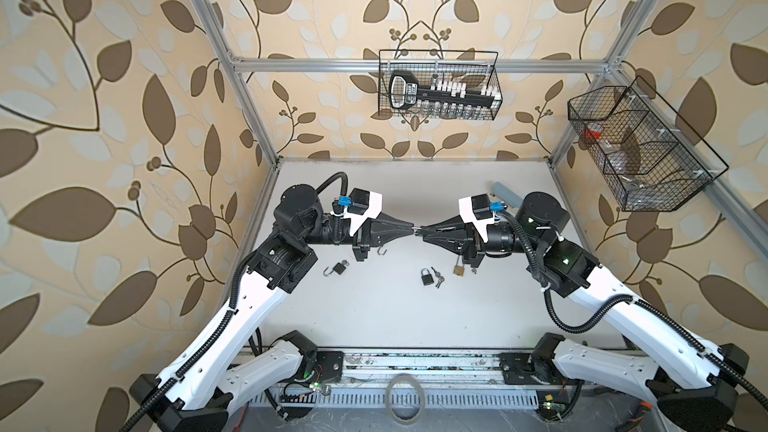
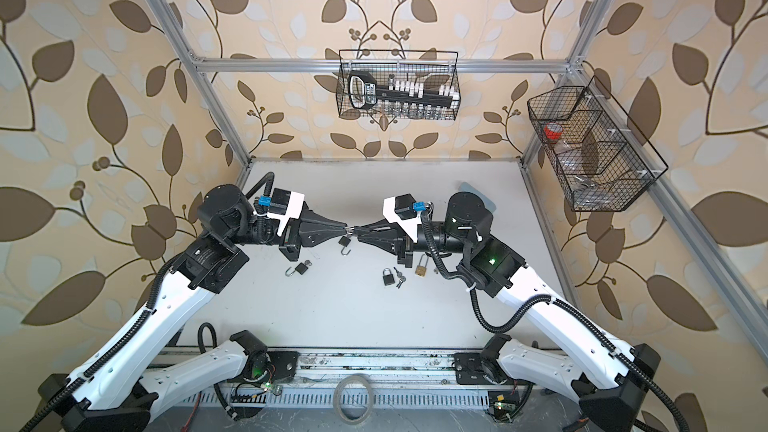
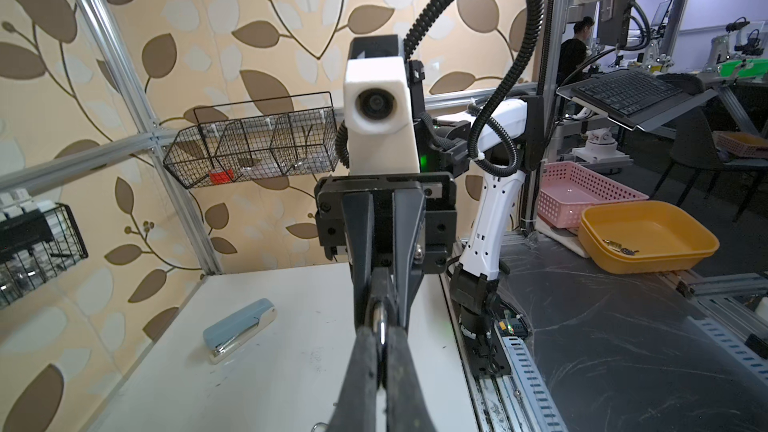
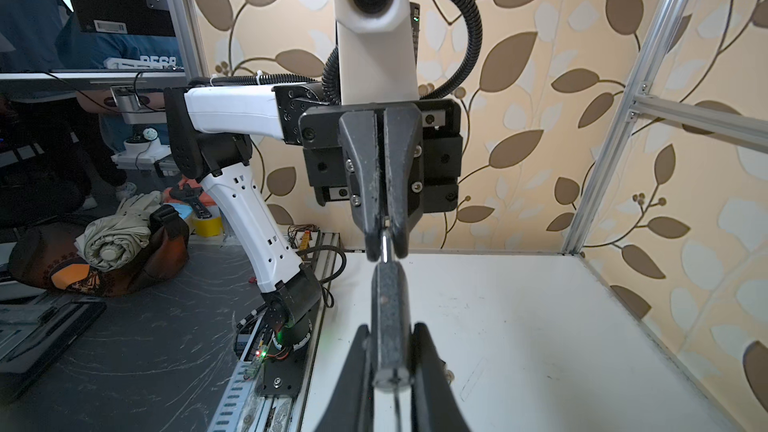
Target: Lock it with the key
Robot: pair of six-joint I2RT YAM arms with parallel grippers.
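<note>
The padlock [image 4: 390, 317] is up in mid-air between your two arms, above the white table [image 1: 374, 317]. Your right gripper [image 4: 390, 336] clamps its dark body, and your left gripper [image 4: 384, 243] is pinched on the shackle [image 3: 379, 317]. Below lie a shut black padlock [image 1: 427, 277] beside keys [image 1: 437, 277], a brass padlock [image 1: 458, 270] and, farther back, a blue stapler [image 3: 239, 330]. Leaf-patterned walls [image 1: 124, 160] surround the table, with wire baskets [image 1: 386, 110] hung on the frame.

arms [image 1: 224, 334]: white shells, black joints | cables [image 3: 535, 2]: black corrugated | wrist connectors [image 1: 343, 201]: blue

On the white table [image 1: 374, 317] lie black padlock [image 1: 426, 277], keys [image 1: 437, 276], brass padlock [image 1: 459, 270] — and blue stapler [image 3: 239, 330].
</note>
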